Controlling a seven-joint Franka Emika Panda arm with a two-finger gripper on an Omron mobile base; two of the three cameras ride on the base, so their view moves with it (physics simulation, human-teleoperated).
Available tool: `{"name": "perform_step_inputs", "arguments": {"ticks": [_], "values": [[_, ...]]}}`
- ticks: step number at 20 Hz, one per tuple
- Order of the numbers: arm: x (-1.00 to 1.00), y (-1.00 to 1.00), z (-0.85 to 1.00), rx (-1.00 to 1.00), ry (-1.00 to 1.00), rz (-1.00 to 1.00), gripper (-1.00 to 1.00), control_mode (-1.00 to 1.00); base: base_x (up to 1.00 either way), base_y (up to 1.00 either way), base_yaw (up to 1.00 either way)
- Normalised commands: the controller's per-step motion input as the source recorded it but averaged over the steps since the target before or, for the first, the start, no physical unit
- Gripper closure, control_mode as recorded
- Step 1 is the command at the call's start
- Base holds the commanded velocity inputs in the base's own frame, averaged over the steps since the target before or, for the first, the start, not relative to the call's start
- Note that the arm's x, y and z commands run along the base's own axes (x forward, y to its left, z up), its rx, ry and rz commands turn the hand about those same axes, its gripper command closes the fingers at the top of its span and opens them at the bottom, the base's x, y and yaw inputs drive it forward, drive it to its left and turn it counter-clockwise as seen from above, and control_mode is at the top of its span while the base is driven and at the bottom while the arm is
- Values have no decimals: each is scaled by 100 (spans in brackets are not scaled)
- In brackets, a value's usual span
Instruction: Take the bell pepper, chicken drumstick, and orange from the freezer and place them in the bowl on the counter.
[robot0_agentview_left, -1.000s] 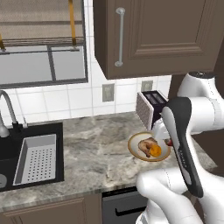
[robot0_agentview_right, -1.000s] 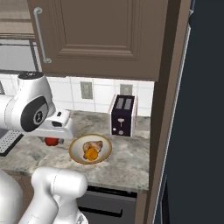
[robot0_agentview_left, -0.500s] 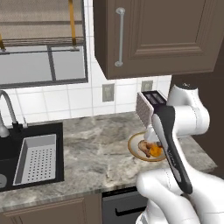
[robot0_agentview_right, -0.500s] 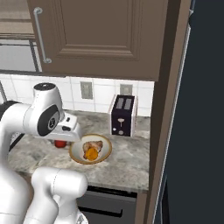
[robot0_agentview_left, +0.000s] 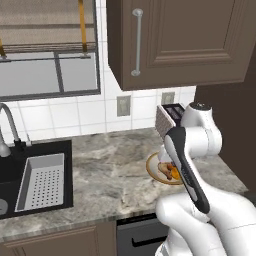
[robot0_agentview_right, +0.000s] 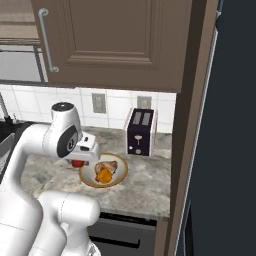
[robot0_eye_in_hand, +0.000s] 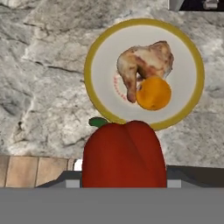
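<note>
In the hand view the red bell pepper (robot0_eye_in_hand: 124, 155) sits between my gripper's (robot0_eye_in_hand: 124, 177) jaws, which are shut on it and visible on either side of it. Beyond it lies the bowl (robot0_eye_in_hand: 99, 52), beige with a gold rim, on the counter (robot0_eye_in_hand: 39, 78). The chicken drumstick (robot0_eye_in_hand: 142, 65) and the orange (robot0_eye_in_hand: 153, 93) rest touching each other inside it. In the right base view the bell pepper (robot0_agentview_right: 76, 163) hangs just left of the bowl (robot0_agentview_right: 116, 179), under the hand. The dark freezer (robot0_agentview_right: 235, 130) stands at the right.
A black toaster (robot0_agentview_right: 140, 132) stands behind the bowl against the tiled wall. The sink with a grey basket (robot0_agentview_left: 42, 180) is at the far left. Brown wall cabinets (robot0_agentview_left: 175, 40) hang above the counter (robot0_agentview_left: 110, 175). My own arm (robot0_agentview_left: 187, 170) covers part of the bowl.
The arm has swung in over the counter, carrying the bell pepper rightward toward the bowl's near edge. The drumstick and orange have not moved.
</note>
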Motion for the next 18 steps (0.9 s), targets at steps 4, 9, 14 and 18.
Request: {"name": "perform_step_inputs", "arguments": {"ticks": [4,9,14,18], "values": [[59,0,-26,0,0,0,100,-100,0,0,0],[42,0,-31,0,0,0,100,-100,0,0,0],[29,5,-33,0,0,0,100,-100,0,0,0],[19,7,-33,0,0,0,100,-100,0,0,0]]}}
